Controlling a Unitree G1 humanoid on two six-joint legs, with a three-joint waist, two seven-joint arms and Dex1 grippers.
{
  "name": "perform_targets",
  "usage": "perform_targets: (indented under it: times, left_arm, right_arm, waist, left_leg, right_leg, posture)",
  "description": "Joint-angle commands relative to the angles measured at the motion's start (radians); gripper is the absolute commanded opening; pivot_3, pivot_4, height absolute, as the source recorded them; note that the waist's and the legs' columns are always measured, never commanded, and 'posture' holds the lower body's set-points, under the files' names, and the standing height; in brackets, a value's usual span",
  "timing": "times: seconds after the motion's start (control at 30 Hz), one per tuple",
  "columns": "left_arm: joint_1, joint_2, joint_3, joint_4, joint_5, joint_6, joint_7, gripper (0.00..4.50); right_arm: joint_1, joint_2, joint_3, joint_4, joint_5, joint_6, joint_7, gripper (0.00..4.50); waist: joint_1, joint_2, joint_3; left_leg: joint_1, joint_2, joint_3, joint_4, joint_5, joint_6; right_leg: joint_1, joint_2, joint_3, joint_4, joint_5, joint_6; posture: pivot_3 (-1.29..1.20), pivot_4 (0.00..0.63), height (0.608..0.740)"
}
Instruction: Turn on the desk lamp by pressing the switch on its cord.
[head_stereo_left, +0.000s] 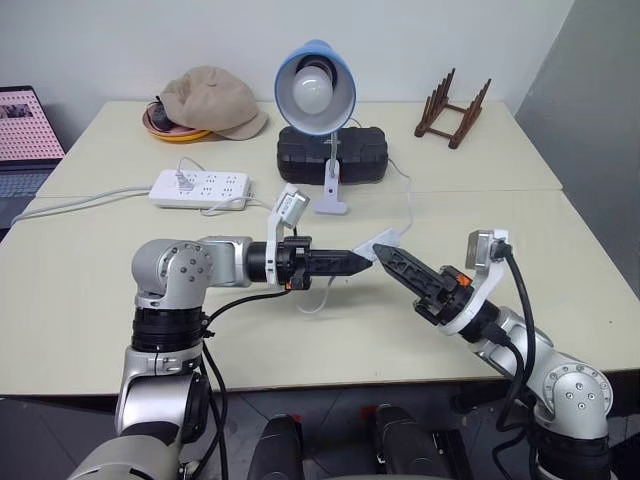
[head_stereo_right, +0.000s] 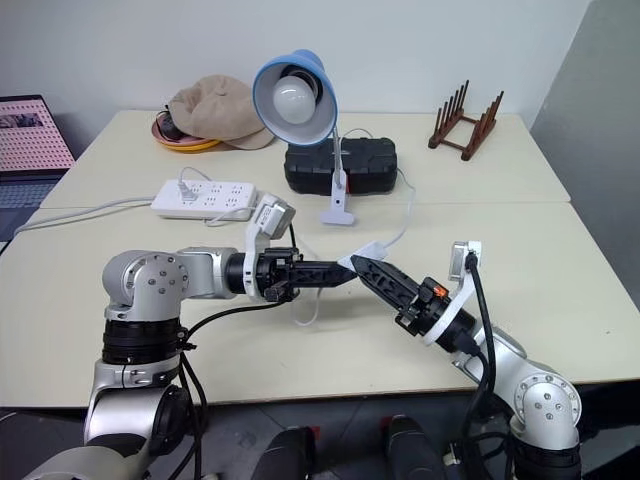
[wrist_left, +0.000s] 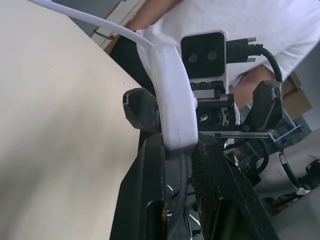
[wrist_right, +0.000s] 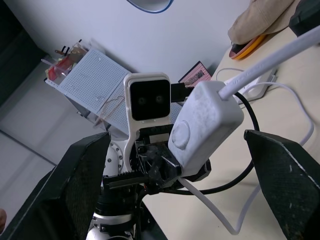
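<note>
1. Spanning most of the head views is a pale table (head_stereo_left: 560, 300); a second one is butted against its far edge.
2. On the far table are seen a beige cap (head_stereo_left: 213, 100) over an orange dish (head_stereo_left: 163, 125), a wooden rack (head_stereo_left: 453, 109) and a black case (head_stereo_left: 365, 152).
3. The lamp (head_stereo_left: 316, 88) is set upright just in front of the case, its blue shade turned toward the camera, its bulb unlit and its white clip base (head_stereo_left: 332, 195) resting on the table.
4. A white power strip (head_stereo_left: 200, 187) is laid to the left of the lamp's base.
5. The left gripper (head_stereo_left: 362, 262) is held level above the near table, pointed right; its fingers are closed on the switch (wrist_right: 202, 130), which is lifted clear of the table.
6. The right gripper (wrist_right: 172, 170) is aimed at the switch; its fingers (wrist_right: 82, 185) are spread wide to either side of it, not touching it, and nothing is held.
7. The cord (head_stereo_left: 407, 195) is run from the switch back toward the lamp; a loop hangs below the left gripper.
</note>
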Motion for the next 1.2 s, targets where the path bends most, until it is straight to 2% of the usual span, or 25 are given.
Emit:
perform_targets:
  times: [0.03,0.1,0.2,0.53,0.73,1.2]
  left_arm:
    - [-0.007,0.021,0.003,-0.030,-0.044,-0.017,0.003,0.37]
    - [-0.002,0.026,-0.002,-0.035,-0.056,-0.016,0.005,0.37]
    - [0.007,0.032,-0.005,-0.044,-0.072,-0.013,0.010,0.37]
    - [0.002,0.051,-0.017,-0.030,-0.096,-0.029,0.025,0.37]
    - [0.003,0.059,-0.022,-0.029,-0.108,-0.037,0.030,0.37]
    - [0.003,0.098,-0.052,-0.025,-0.095,-0.088,0.021,0.37]
  right_arm:
    - [-0.019,-0.015,0.012,-0.011,0.031,-0.020,0.014,4.50]
    - [-0.021,-0.017,0.016,-0.006,0.034,-0.026,0.013,4.50]
    - [-0.020,-0.018,0.021,-0.005,0.034,-0.032,0.014,4.01]
    - [-0.011,-0.034,0.036,-0.005,0.031,-0.034,0.033,1.74]
    - [-0.004,-0.049,0.051,-0.012,0.030,-0.034,0.042,0.56]
    - [0.013,-0.096,0.054,-0.010,0.014,-0.023,0.061,0.53]
  waist:
    - [0.000,0.000,0.000]
    - [0.000,0.000,0.000]
    - [0.000,0.000,0.000]
    - [0.000,0.000,0.000]
    - [0.000,0.000,0.000]
    - [0.000,0.000,0.000]
  left_leg:
    - [-0.001,0.000,0.000,0.000,0.000,0.000]
    - [-0.001,0.000,0.000,0.000,0.000,0.000]
    - [-0.001,0.000,0.000,0.000,0.000,0.000]
    - [-0.002,0.000,0.000,0.000,0.000,0.000]
    - [-0.002,0.000,0.000,-0.001,0.000,0.000]
    - [-0.003,0.000,0.000,-0.001,0.000,0.000]
  right_leg:
    - [-0.001,0.000,0.000,0.000,0.000,0.000]
    - [-0.001,0.000,0.000,0.000,0.000,0.000]
    - [-0.001,0.000,0.000,0.000,0.000,0.000]
    - [-0.002,0.000,0.000,-0.001,0.000,-0.001]
    - [-0.003,0.000,0.000,-0.001,-0.001,-0.001]
    - [-0.003,0.000,0.000,-0.002,-0.001,-0.001]
  posture:
    - [0.00,0.150,0.740]
    - [0.00,0.150,0.740]
    - [0.00,0.150,0.740]
    - [0.00,0.150,0.740]
    - [0.00,0.150,0.740]
    - [0.00,0.150,0.740]
